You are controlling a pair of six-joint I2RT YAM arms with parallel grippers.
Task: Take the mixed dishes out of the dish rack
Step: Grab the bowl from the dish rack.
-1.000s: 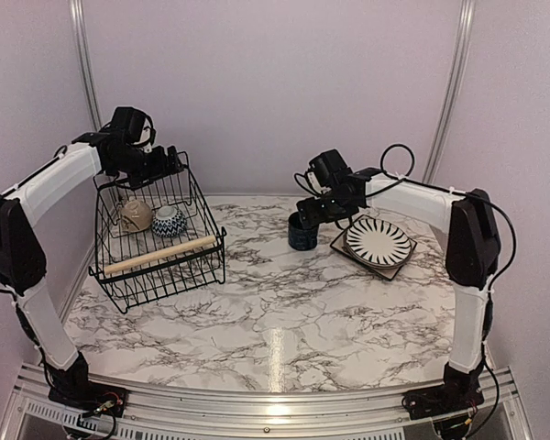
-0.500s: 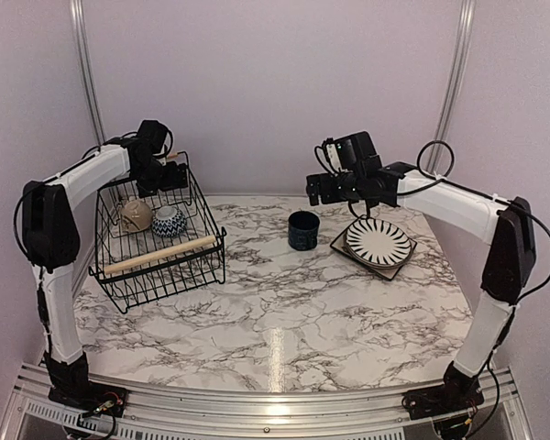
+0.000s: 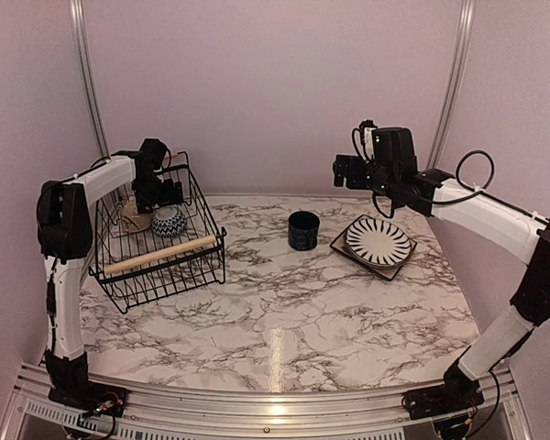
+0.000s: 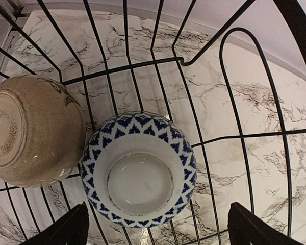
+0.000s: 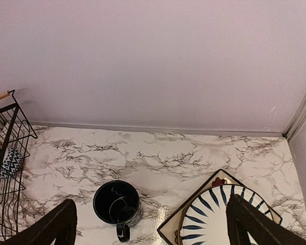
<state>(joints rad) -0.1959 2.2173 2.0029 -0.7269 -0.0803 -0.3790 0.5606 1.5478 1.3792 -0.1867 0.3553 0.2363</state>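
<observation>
Holding my left gripper [image 4: 158, 227] wide open over the small blue-and-white patterned bowl [image 4: 140, 176], I fear one finger may bump the round cream bowl [image 4: 30, 130] right beside it.

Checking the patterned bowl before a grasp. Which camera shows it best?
The left wrist view: the patterned bowl is large and central, beside the cream bowl. The top external view shows it small inside the dish rack; the right wrist view, only a sliver at the left edge.
</observation>
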